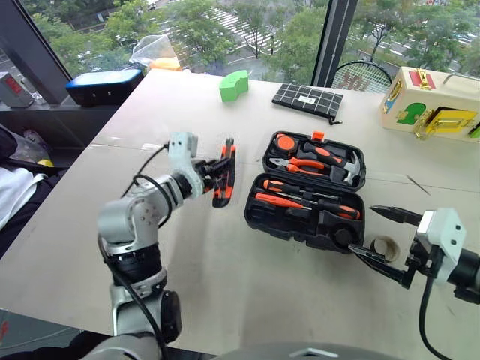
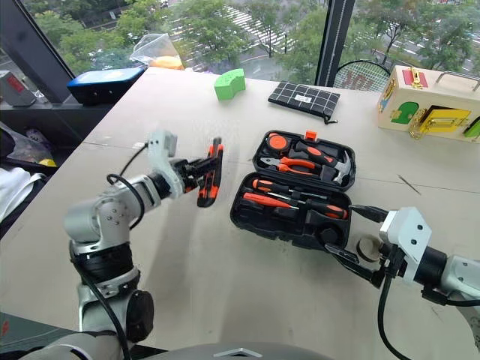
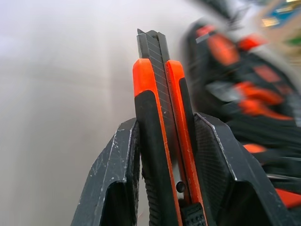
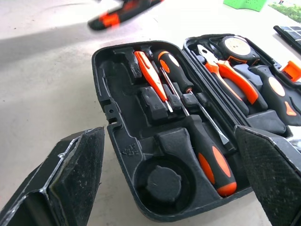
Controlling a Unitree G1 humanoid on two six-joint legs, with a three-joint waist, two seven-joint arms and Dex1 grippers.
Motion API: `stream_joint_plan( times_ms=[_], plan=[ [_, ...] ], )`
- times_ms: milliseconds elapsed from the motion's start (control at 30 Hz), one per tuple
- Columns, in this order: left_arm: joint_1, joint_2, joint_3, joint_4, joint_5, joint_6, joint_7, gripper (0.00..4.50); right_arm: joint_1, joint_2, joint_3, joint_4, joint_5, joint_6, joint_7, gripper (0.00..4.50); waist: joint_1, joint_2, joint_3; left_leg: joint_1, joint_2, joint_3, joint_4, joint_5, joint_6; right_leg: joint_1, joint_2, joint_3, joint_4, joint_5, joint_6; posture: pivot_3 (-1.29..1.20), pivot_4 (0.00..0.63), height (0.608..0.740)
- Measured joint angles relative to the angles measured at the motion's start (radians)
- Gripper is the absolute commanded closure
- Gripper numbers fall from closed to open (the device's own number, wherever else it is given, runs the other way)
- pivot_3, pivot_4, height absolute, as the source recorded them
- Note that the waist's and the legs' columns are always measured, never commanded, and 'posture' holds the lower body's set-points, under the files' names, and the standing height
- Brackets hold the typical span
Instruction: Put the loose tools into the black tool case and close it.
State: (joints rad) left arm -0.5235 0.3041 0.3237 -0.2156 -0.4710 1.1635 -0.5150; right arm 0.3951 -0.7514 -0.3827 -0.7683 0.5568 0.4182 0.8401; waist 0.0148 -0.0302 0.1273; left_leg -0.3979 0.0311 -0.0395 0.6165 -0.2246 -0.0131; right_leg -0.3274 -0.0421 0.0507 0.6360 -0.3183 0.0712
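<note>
Left end effector: clenched on utility knife, clear of tabletop, long axis 12–6 | Black tool case: open, at 3 o'clock of knife; two screwdrivers seated | Right end effector: released, empty, beside tape roll | Left arm nearer: carry knife rightward to vacant slot.

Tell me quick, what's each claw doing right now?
Left gripper: closed on the utility knife, held off the table.
Right gripper: open, holding nothing, beside the black tool case.
</note>
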Motion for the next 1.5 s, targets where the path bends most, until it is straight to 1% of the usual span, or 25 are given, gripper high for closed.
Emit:
stream_joint_plan(
  times_ms=[67,133,167,233,300,367,400,500,633,767,900,1000,1167,1233,1267,1333,1367,1400,1433,1467,1500],
  plan=[
    [-0.029,0.081,-0.072,0.026,-0.039,-0.056,-0.141,3.31,0.013,0.013,0.006,-0.004,-0.003,-0.004,-0.008,0.00,0.000,0.000,0.000,0.000,0.000,0.000,0.000,0.000,0.000,0.000,0.000,0.000,0.000,0.000,0.000,0.00,0.150,0.740],
    [-0.065,0.181,-0.212,0.049,-0.043,-0.156,-0.341,3.31,0.020,0.023,0.009,-0.011,-0.007,-0.007,-0.021,0.00,-0.003,0.001,0.001,0.001,0.000,0.001,-0.001,0.000,0.000,0.000,0.000,0.000,0.000,0.000,0.000,0.00,0.150,0.740],
    [-0.080,0.213,-0.261,0.059,-0.041,-0.200,-0.413,3.31,0.021,0.025,0.012,-0.013,-0.009,-0.008,-0.024,0.00,-0.003,0.002,0.001,0.001,0.000,0.001,-0.001,0.000,0.000,0.000,0.000,0.001,0.000,0.000,0.000,0.00,0.150,0.740],
    [-0.138,0.283,-0.419,0.137,0.012,-0.373,-0.617,3.31,0.032,0.034,0.014,-0.023,-0.012,-0.010,-0.036,0.00,-0.004,0.003,0.002,0.002,0.000,0.001,-0.002,0.000,0.000,0.000,0.000,0.001,0.000,0.000,0.000,0.00,0.150,0.740],
    [-0.191,0.293,-0.506,0.206,0.063,-0.476,-0.715,3.31,0.044,0.042,0.014,-0.032,-0.013,-0.010,-0.043,0.00,-0.002,0.004,0.002,0.001,0.000,0.001,-0.002,0.000,0.000,0.000,0.000,0.001,0.000,0.000,0.000,0.00,0.150,0.740],
    [-0.287,0.280,-0.620,0.333,0.150,-0.627,-0.819,3.31,0.068,0.053,0.012,-0.063,-0.012,-0.010,-0.051,0.00,0.001,0.004,0.003,0.000,0.000,0.001,-0.001,0.000,0.000,0.000,0.000,0.001,-0.002,0.000,0.000,0.00,0.150,0.740],
    [-0.312,0.270,-0.648,0.368,0.176,-0.674,-0.842,3.31,0.082,0.055,0.009,-0.075,-0.011,-0.011,-0.054,0.00,0.000,0.004,0.003,-0.001,0.000,0.002,-0.001,0.000,0.001,0.000,0.000,0.001,-0.003,0.000,0.000,0.00,0.150,0.740],
    [-0.392,0.197,-0.745,0.488,0.259,-0.824,-0.923,3.31,0.152,0.083,-0.024,-0.126,-0.007,-0.024,-0.060,0.00,0.000,0.004,0.003,-0.002,-0.001,0.001,-0.001,0.000,0.001,0.000,0.001,0.001,-0.005,0.000,0.000,0.00,0.150,0.740],
    [-0.421,0.131,-0.827,0.574,0.331,-0.909,-0.980,3.31,0.222,0.117,-0.051,-0.168,-0.015,-0.039,-0.074,0.00,-0.011,0.004,0.003,-0.002,0.001,0.001,-0.002,0.000,0.001,0.000,0.002,0.001,-0.005,0.000,0.000,0.00,0.150,0.740],
    [-0.420,0.105,-0.859,0.592,0.368,-0.904,-0.987,3.31,0.273,0.148,-0.067,-0.184,-0.034,-0.054,-0.090,0.00,-0.017,0.004,0.003,-0.001,0.002,0.001,-0.001,0.000,0.001,0.000,0.004,0.001,-0.003,0.000,0.000,0.00,0.150,0.740],
    [-0.407,0.106,-0.885,0.556,0.398,-0.851,-0.985,3.31,0.319,0.180,-0.067,-0.208,-0.046,-0.077,-0.104,0.00,-0.020,0.004,0.003,-0.001,0.003,0.001,-0.001,0.000,0.001,0.000,0.004,0.002,-0.002,0.000,0.000,0.00,0.150,0.740],
    [-0.380,0.113,-0.899,0.549,0.428,-0.888,-0.984,3.31,0.343,0.192,-0.067,-0.209,-0.062,-0.091,-0.106,0.00,-0.020,0.004,0.003,-0.001,0.003,0.001,-0.001,0.000,0.001,0.000,0.004,0.002,-0.002,0.000,0.000,0.00,0.150,0.740],
    [-0.380,0.102,-0.912,0.552,0.461,-0.914,-0.985,3.31,0.343,0.192,-0.067,-0.210,-0.069,-0.104,-0.107,0.00,-0.021,0.005,0.003,-0.001,0.003,0.001,-0.001,0.000,0.001,0.000,0.004,0.002,-0.002,0.000,0.000,0.00,0.150,0.740],
    [-0.380,0.089,-0.914,0.559,0.471,-0.930,-0.985,2.33,0.341,0.192,-0.067,-0.209,-0.069,-0.104,-0.106,0.00,-0.019,0.005,0.003,-0.001,0.003,0.001,-0.001,0.000,0.001,0.000,0.004,0.002,-0.002,0.000,0.000,0.00,0.150,0.740],
    [-0.380,0.072,-0.910,0.576,0.470,-0.938,-0.983,2.11,0.339,0.191,-0.067,-0.209,-0.069,-0.104,-0.106,0.00,-0.017,0.004,0.003,-0.001,0.003,0.001,-0.001,0.000,0.001,0.000,0.004,0.002,-0.002,0.000,0.000,0.00,0.150,0.740],
    [-0.387,0.056,-0.900,0.593,0.466,-0.930,-0.984,1.50,0.335,0.186,-0.068,-0.209,-0.068,-0.104,-0.106,0.00,-0.015,0.004,0.003,-0.001,0.003,0.002,0.000,0.000,0.001,0.000,0.004,0.002,-0.002,0.000,0.000,0.00,0.150,0.740],
    [-0.389,0.052,-0.895,0.595,0.462,-0.919,-0.985,0.87,0.335,0.186,-0.068,-0.209,-0.068,-0.104,-0.106,0.00,-0.015,0.004,0.003,-0.001,0.003,0.002,0.000,0.000,0.001,0.000,0.004,0.002,-0.002,0.000,0.000,0.00,0.150,0.740],
    [-0.390,0.046,-0.878,0.598,0.443,-0.892,-0.986,0.69,0.335,0.186,-0.069,-0.209,-0.067,-0.104,-0.106,0.00,-0.016,0.004,0.003,-0.001,0.003,0.002,0.000,0.000,0.001,0.000,0.004,0.002,-0.001,0.000,0.000,0.00,0.150,0.740],
    [-0.402,0.044,-0.856,0.599,0.415,-0.854,-0.991,0.69,0.338,0.186,-0.072,-0.209,-0.066,-0.104,-0.107,0.00,-0.016,0.004,0.003,-0.001,0.003,0.001,0.000,0.000,0.001,0.000,0.004,0.001,-0.001,0.000,0.000,0.00,0.150,0.740],
    [-0.430,0.049,-0.797,0.599,0.352,-0.779,-1.013,0.69,0.342,0.186,-0.080,-0.209,-0.065,-0.104,-0.107,0.00,-0.018,0.004,0.004,-0.001,0.003,0.001,0.000,0.000,0.001,0.000,0.005,0.001,0.000,0.000,0.000,0.00,0.150,0.740],
    [-0.447,0.057,-0.766,0.598,0.324,-0.742,-1.023,0.69,0.344,0.187,-0.083,-0.209,-0.065,-0.104,-0.107,0.00,-0.020,0.004,0.003,-0.001,0.004,0.001,0.000,0.000,0.001,0.000,0.005,0.001,0.000,0.000,0.000,0.00,0.150,0.740]
  ],
)
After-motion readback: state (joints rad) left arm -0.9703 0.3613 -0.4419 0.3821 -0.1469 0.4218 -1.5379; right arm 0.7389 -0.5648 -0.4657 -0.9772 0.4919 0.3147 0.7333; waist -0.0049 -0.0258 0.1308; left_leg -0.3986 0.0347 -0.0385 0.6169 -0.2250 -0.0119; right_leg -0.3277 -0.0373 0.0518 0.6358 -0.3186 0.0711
